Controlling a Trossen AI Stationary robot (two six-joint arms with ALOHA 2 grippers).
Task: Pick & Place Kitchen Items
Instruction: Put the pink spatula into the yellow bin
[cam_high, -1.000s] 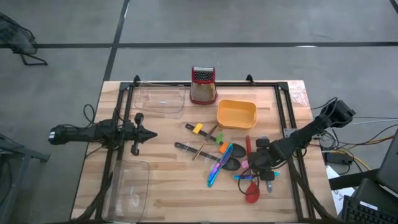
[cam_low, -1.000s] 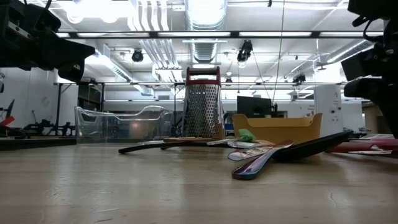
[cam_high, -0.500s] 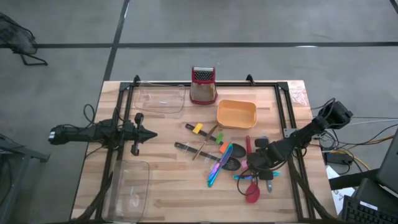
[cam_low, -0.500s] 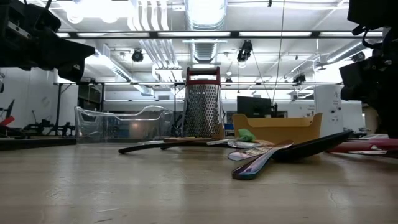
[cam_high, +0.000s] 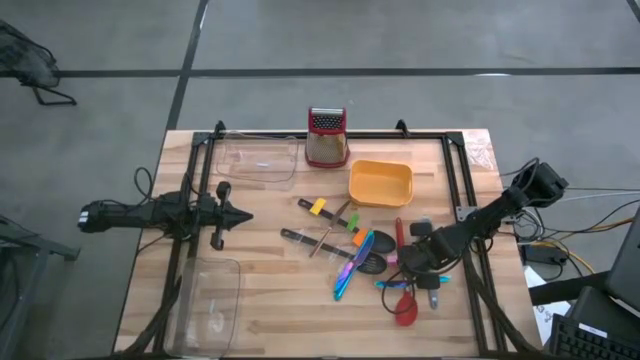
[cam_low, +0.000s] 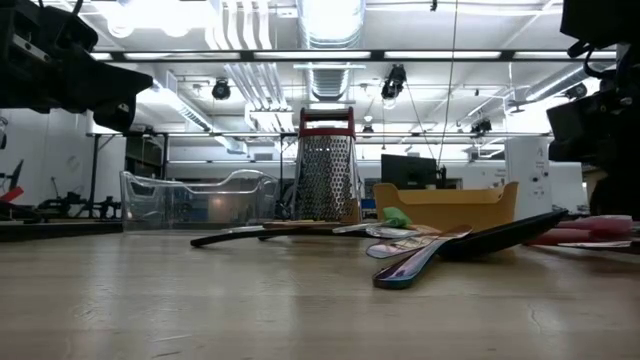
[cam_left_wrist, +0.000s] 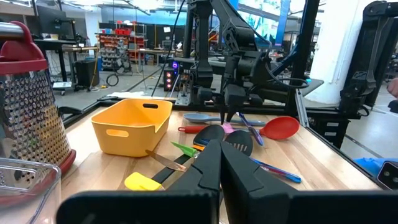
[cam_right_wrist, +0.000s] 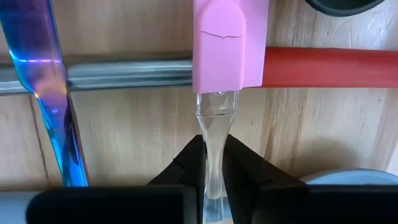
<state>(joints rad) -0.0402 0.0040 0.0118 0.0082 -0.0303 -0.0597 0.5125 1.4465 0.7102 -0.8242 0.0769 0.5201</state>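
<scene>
We are only starting our job. Our right gripper is low on the table, in the lower right of the high view, and its jaws are squeezing narrow on the clear handle of a little pink spatula. It is lying across the red spoon's handle, not lifted yet.

All the other kitchen items are lying in a messy pile in the middle right of the high view. We are seeing the red spoon, a shiny blue and purple piece, a black slotted spoon and a yellow spatula. None of them are sitting in a tub or tray, so we think nearly everything is left to do.

Our left gripper is waiting at the left side of the table with its jaws shut and holding nothing.

The orange tub is sitting just above the pile, and the box grater is standing at the top middle. One clear tray is at the upper left and another clear tray at the lower left.

The red handle and a grey metal handle are lying right under the pink blade, so we think they could get bumped.
</scene>
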